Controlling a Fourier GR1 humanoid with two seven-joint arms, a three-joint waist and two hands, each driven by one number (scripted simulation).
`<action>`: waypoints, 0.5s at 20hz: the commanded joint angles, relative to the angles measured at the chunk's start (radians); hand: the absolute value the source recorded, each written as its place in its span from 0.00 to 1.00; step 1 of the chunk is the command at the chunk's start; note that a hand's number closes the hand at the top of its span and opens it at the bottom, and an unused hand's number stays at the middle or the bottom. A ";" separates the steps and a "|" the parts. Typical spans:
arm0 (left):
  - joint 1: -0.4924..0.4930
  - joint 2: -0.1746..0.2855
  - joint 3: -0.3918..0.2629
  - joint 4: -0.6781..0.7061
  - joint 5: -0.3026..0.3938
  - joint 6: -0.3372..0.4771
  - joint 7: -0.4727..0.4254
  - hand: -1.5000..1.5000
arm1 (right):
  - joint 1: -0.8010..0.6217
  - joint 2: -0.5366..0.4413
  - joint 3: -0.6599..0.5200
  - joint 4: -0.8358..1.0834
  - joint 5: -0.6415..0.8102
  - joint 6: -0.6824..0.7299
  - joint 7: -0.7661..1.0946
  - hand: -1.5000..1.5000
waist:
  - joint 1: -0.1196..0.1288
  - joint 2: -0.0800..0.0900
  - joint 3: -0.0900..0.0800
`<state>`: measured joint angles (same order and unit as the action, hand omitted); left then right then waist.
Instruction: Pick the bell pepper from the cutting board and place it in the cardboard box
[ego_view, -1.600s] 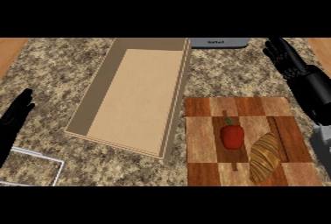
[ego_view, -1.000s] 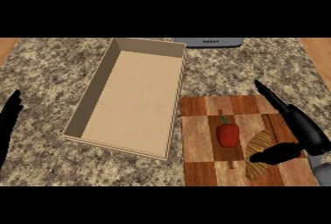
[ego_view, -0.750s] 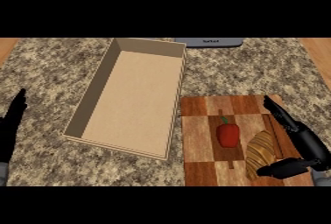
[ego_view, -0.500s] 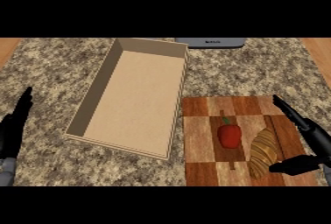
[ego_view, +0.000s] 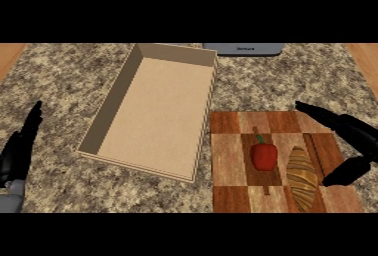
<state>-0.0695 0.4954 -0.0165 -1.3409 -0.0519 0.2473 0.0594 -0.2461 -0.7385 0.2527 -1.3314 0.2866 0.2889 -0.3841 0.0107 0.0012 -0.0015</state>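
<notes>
Fingers of the right hand (ego_view: 353, 129) are straight and set wide from the thumb, holding nothing; I see it poised over the right edge of the board (ego_view: 229, 150), thumb just beside the bread (ego_view: 301, 175). The pepper (ego_view: 264, 156) lies on the board left of the bread, long axis near-to-far, stem toward the far side of the tabletop (ego_view: 295, 75). The left hand (ego_view: 18, 150) rests open at the left edge, apart from the box (ego_view: 155, 110).

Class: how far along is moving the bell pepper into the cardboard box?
Done: nothing; the bell pepper lies on the cutting board beside the bread. In hand: the open right hand hovers at the board's right edge, holding nothing; the left hand rests at the view's left. Left: grasp, carry, place in the cardboard box.
</notes>
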 joint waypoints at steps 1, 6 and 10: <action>-0.034 0.007 0.024 0.038 0.009 -0.020 -0.014 0.50 | -0.063 -0.018 0.096 -0.050 0.104 0.085 0.155 0.00 | -0.003 0.000 -0.001; -0.044 -0.007 0.013 -0.026 -0.034 -0.015 0.069 0.50 | -0.122 0.049 0.109 -0.056 0.130 0.208 0.264 0.00 | -0.007 -0.002 0.001; -0.072 -0.047 0.037 0.090 -0.054 -0.012 -0.017 0.50 | -0.173 0.122 0.116 -0.034 0.180 0.269 0.347 0.00 | -0.009 -0.001 0.001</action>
<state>-0.1133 0.4729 0.0070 -1.2985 -0.0828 0.2314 0.0574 -0.3938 -0.6611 0.3615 -1.3616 0.4184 0.5056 -0.1042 0.0061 0.0006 -0.0007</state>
